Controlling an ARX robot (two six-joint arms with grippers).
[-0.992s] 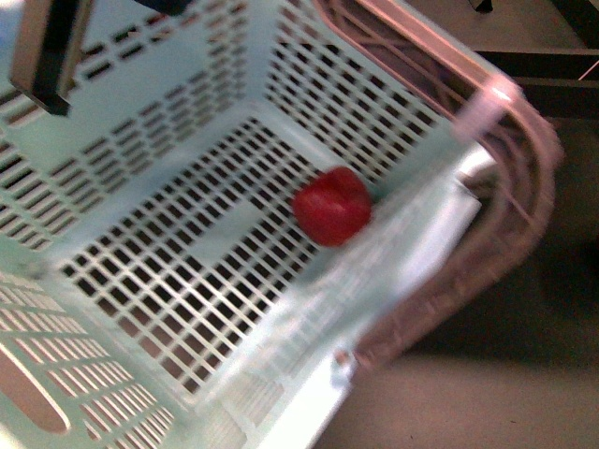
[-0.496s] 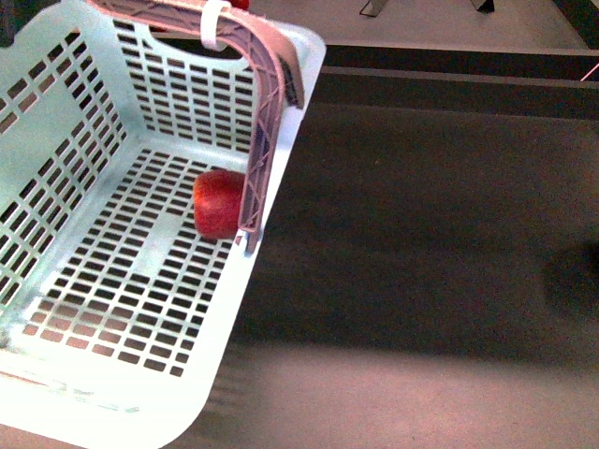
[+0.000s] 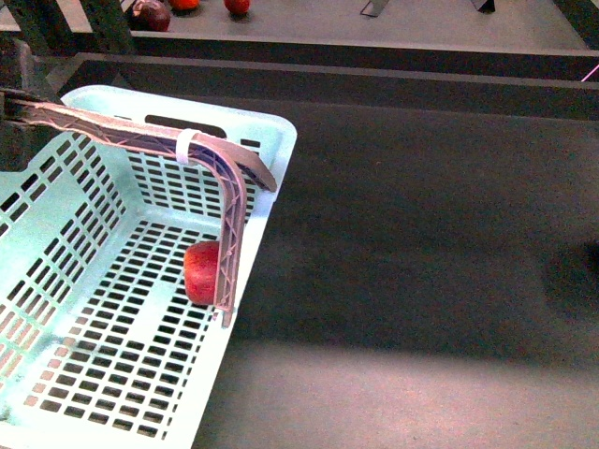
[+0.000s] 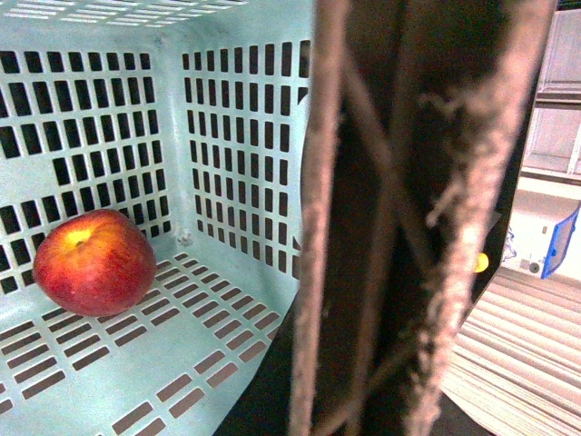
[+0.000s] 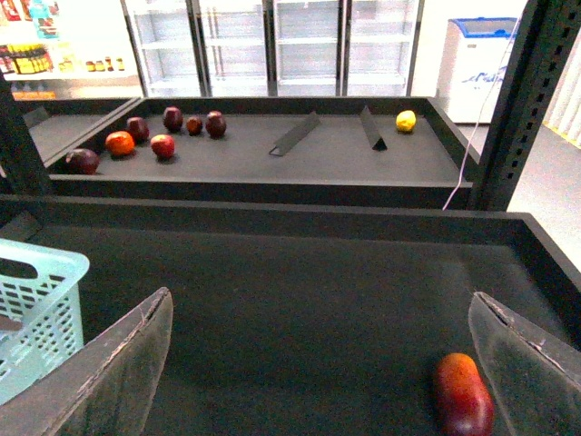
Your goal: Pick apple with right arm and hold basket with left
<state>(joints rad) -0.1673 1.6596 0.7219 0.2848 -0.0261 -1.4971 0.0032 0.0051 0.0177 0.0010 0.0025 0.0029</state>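
The apple [image 3: 199, 271] lies inside the pale teal basket [image 3: 279, 140] on a dark display shelf [image 3: 421, 234]. The left gripper [image 3: 17, 94] clamps the pink handle [image 3: 122, 129]. The right gripper [image 5: 322, 363] gapes wide, empty. Glass-door fridges [image 5: 309, 45] stand behind.

In the front view the handle [image 3: 227, 234] crosses the apple [image 3: 198, 271], hiding its 3 o'clock side. The basket [image 3: 271, 131] runs off frame from 6 to 9 o'clock, and the handle's end vanishes into dark shapes [image 3: 23, 140] at 10 o'clock. The left wrist view shows that handle close and blurred, masking whatever holds it. Of the right gripper [image 5: 320, 304], the fingers [image 5: 118, 372] are cut by the frame edge.
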